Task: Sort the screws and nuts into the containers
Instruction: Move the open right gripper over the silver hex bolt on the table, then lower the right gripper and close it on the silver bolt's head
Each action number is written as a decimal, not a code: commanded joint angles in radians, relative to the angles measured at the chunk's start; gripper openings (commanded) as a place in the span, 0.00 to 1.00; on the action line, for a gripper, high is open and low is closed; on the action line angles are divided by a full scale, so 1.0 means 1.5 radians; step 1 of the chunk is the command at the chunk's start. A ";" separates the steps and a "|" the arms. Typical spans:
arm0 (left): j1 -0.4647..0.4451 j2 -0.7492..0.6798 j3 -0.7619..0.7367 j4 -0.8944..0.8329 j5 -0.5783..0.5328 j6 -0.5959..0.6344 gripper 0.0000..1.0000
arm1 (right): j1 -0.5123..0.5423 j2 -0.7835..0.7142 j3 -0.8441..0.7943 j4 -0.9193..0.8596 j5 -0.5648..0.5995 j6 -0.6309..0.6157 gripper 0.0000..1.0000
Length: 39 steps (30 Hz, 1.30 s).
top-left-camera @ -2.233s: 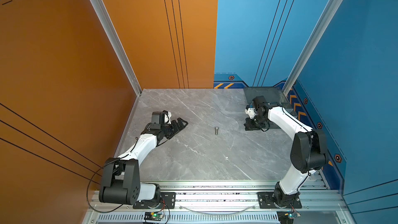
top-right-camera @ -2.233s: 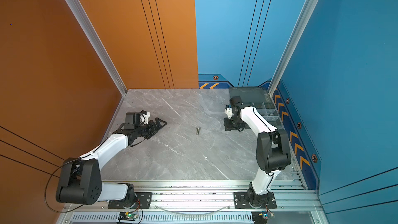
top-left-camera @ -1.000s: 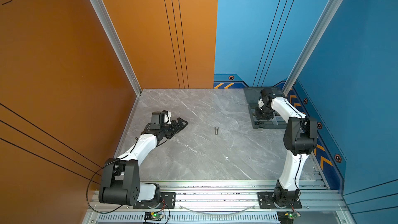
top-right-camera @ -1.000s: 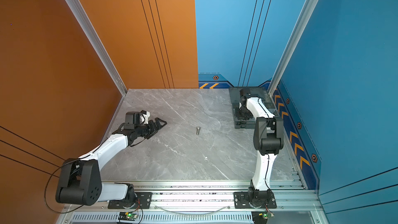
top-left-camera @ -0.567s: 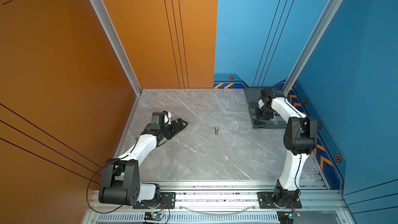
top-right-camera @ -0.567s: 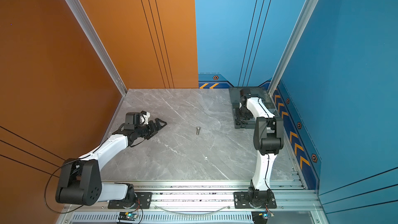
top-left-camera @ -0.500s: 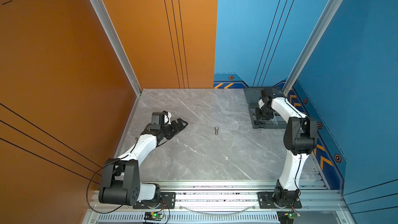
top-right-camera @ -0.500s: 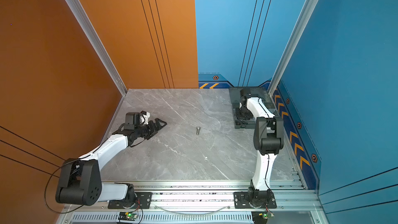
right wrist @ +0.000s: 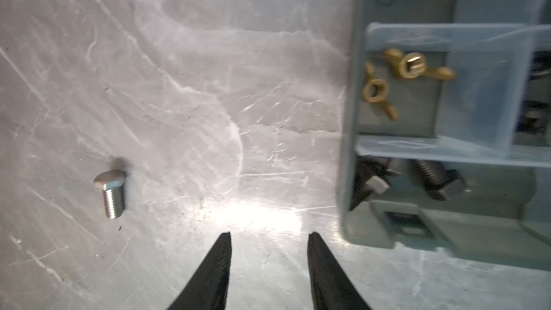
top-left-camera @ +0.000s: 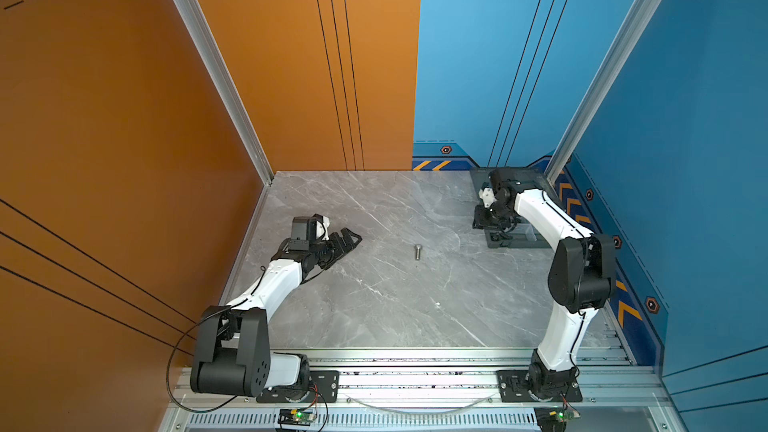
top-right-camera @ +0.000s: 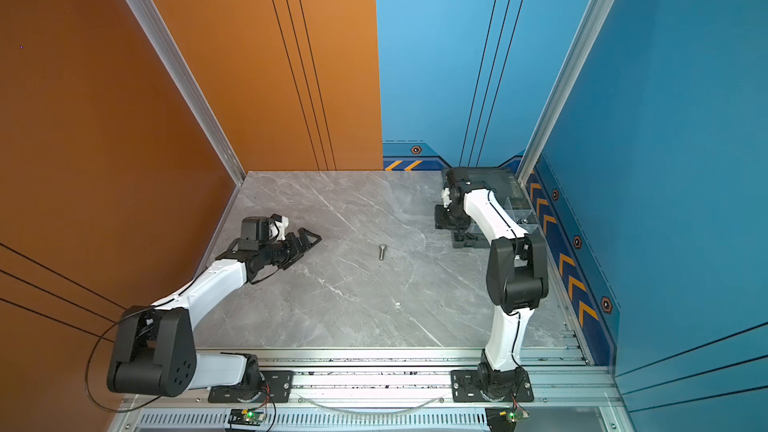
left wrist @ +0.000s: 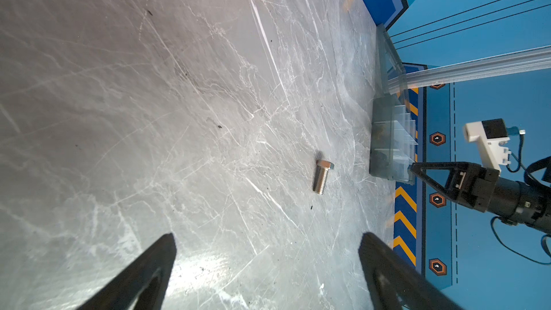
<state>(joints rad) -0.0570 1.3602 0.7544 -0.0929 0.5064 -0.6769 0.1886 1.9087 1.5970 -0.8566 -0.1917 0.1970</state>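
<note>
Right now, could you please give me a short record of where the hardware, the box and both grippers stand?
Loose part: one silver bolt, lying flat mid-table
Organiser box: open, at the far right corner
Brass wing nuts: two, in one compartment
Black bolts: in the neighbouring compartment
Left gripper: open, empty, at the left side
Right gripper: open, empty, over bare marble beside the box

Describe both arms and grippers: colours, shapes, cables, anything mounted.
The left arm and right arm match: white link shells, black joint housings, black bases on an aluminium rail. The left gripper and right gripper are black, with hollow triangular jaws. A white-and-black camera mount sits at each wrist. Thin black cables loop beside the links.
</note>
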 commanded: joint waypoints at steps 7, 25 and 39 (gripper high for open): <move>0.005 -0.007 -0.010 0.002 0.010 0.009 0.98 | 0.118 0.003 -0.058 0.153 0.009 0.212 0.49; 0.015 -0.009 -0.018 0.009 0.021 0.012 0.98 | 0.229 0.127 0.039 0.146 0.105 0.299 0.53; 0.026 -0.007 -0.023 0.011 0.028 0.014 0.98 | 0.258 0.169 0.074 0.135 0.099 0.302 0.53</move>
<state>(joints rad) -0.0299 1.3602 0.7376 -0.0834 0.5278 -0.6765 0.5629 2.1452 1.6798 -0.6361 -0.0658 0.6304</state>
